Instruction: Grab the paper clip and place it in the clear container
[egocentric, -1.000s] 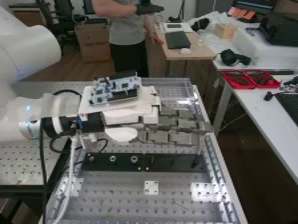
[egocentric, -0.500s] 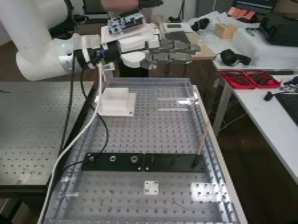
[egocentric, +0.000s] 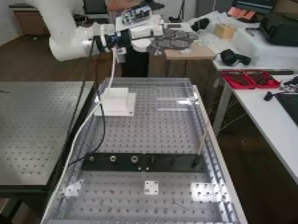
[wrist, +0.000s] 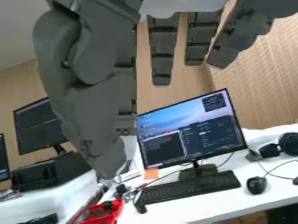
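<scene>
Lab/workshop | perforated metal worktop with black mounting strip | white robot arm | desk w/ monitor, keyboard, mouse | red trays on side desk

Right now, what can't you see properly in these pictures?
- What lies in the red trays: high view, too small to tell.
- The near end of the perforated bench: high view, cut off by the bottom edge.
- Part of a dark monitor: wrist view, behind the hand.
- Part of the headphones: wrist view, cut off by an edge.
</scene>
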